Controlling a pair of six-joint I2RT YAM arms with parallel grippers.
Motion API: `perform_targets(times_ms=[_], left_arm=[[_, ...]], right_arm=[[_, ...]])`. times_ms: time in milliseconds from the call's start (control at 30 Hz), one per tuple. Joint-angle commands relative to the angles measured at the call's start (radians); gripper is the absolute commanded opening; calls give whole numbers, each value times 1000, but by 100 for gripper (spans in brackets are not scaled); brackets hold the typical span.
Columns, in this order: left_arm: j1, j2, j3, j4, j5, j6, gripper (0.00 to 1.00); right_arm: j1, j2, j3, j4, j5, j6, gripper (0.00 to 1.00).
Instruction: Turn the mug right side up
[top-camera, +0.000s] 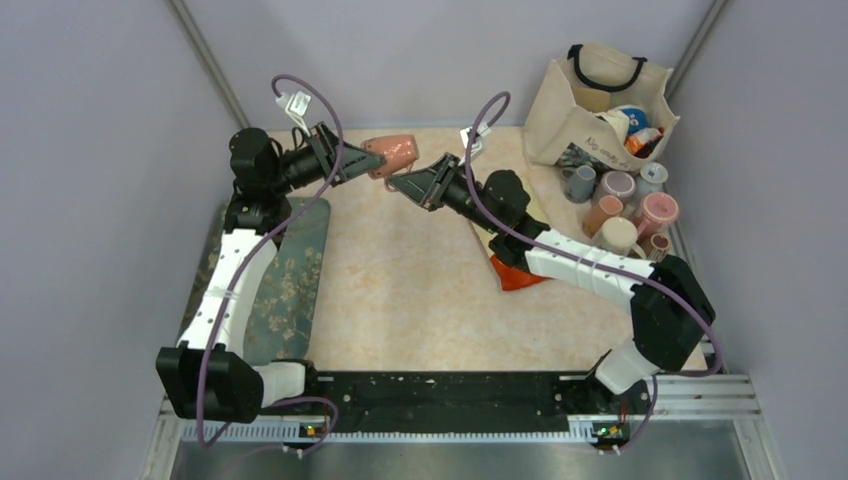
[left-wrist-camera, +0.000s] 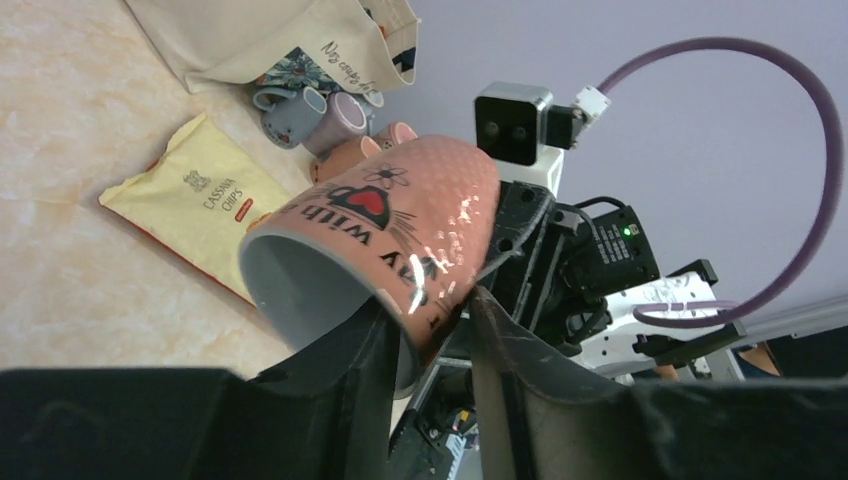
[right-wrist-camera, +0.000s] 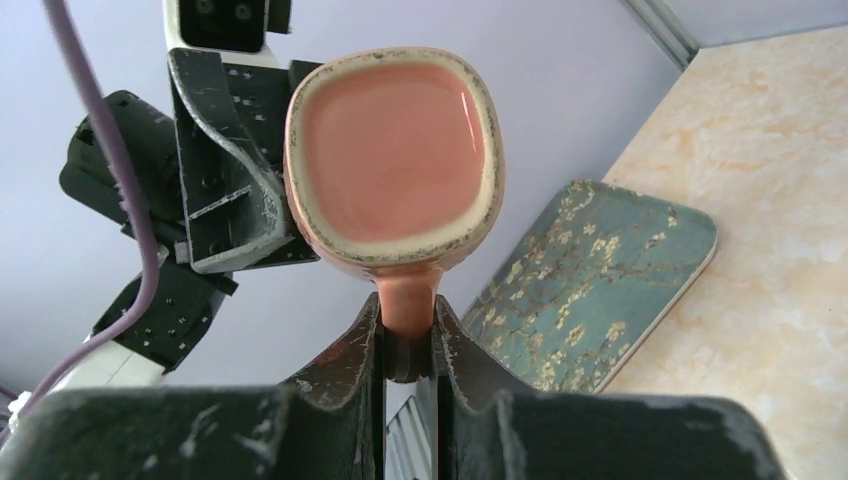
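The pink mug (top-camera: 392, 152) is held in the air over the back of the table, lying on its side. Its grey inside opens toward the left arm in the left wrist view (left-wrist-camera: 400, 220). Its flat base faces the right wrist camera (right-wrist-camera: 392, 150). My left gripper (top-camera: 352, 162) is closing on the mug's wall near the rim, with one finger inside and one outside (left-wrist-camera: 430, 310). My right gripper (top-camera: 400, 183) is shut on the mug's handle, which sits between its fingers (right-wrist-camera: 408, 310).
A floral tray (top-camera: 290, 280) lies along the left side and also shows in the right wrist view (right-wrist-camera: 590, 270). A cloth tote bag (top-camera: 590, 100) and several mugs (top-camera: 620, 205) stand at the back right. A yellow chips bag (left-wrist-camera: 195, 200) lies under the right arm.
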Motion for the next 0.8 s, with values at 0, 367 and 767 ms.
perform_targets(times_ms=[0,367,767], left_arm=[[-16,-8,26,94,1,-23,28],[-15,-45,65,-292,-340,356,0],[74,128,151,-584,-948,1073,0]], right_arm=[[16,28,84,123,-58,81,0],[15,81,117,-194,52,60,60],[16,52,126,-508,103,-137,84]])
